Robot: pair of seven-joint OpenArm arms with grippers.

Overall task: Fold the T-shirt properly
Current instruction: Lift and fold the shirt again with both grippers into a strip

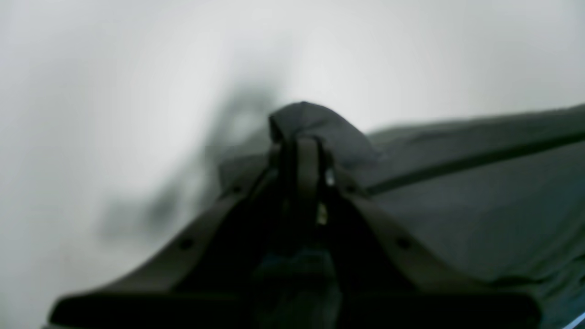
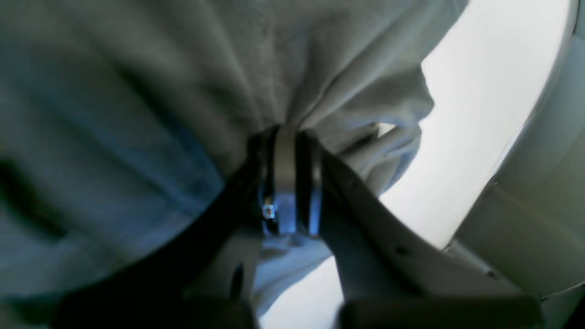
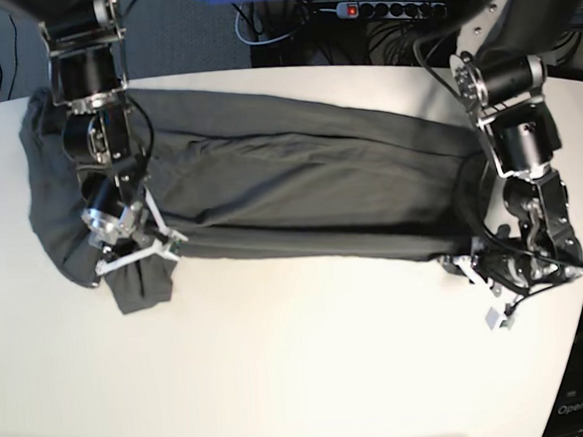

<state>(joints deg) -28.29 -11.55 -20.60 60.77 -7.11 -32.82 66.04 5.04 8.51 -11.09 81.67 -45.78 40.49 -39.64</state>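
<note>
The dark olive-grey T-shirt (image 3: pixel 300 193) lies stretched across the white table (image 3: pixel 302 368), folded lengthwise into a long band. My right gripper (image 3: pixel 132 260) at the base view's left is shut on the shirt's near-left corner, and a short flap of cloth hangs below it. In the right wrist view the gripper (image 2: pixel 285 137) pinches bunched, gathered T-shirt cloth (image 2: pixel 137 114). My left gripper (image 3: pixel 460 264) at the base view's right is shut on the shirt's near-right edge. In the left wrist view a hump of T-shirt cloth (image 1: pixel 457 192) rises over the shut gripper (image 1: pixel 301 139).
A power strip (image 3: pixel 397 8) and cables lie behind the table's far edge. The table's right edge runs close beside my left arm (image 3: pixel 521 142). My right arm (image 3: pixel 87 83) stands over the shirt's far-left part.
</note>
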